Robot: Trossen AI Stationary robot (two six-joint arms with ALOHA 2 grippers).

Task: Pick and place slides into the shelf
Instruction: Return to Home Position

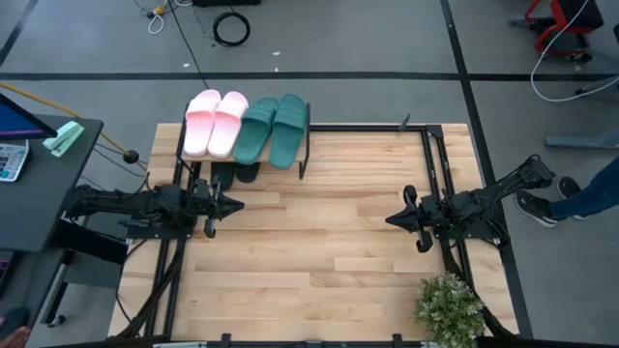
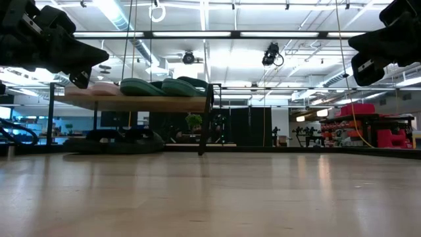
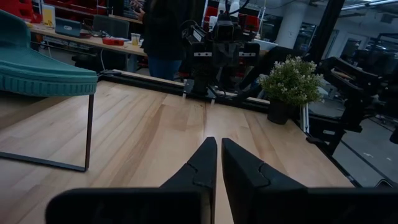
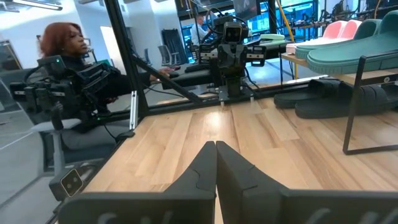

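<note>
1. Overhead, the pale pink slides and the teal green slides lie side by side in one row on top of the shelf, which stands at the far left part of the tabletop.
2. Beneath the plank, the black slides rest on the tabletop between the thin black legs; the low view shows them as dark shapes under the shelf.
3. At the tabletop's left edge, the left gripper hovers above the wood just in front of the shelf, pointing toward the middle. Its wrist view shows the two dark fingers drawn almost together with only a thin slit between them, and nothing held.
4. Opposite, at the right edge, the right gripper points back across the tabletop at the same height. Its fingers are pressed together and empty.
5. Well apart from the shelf, a small potted plant stands at the near right corner.
6. Beyond the right edge, a person's legs and shoes show on the floor.
</note>
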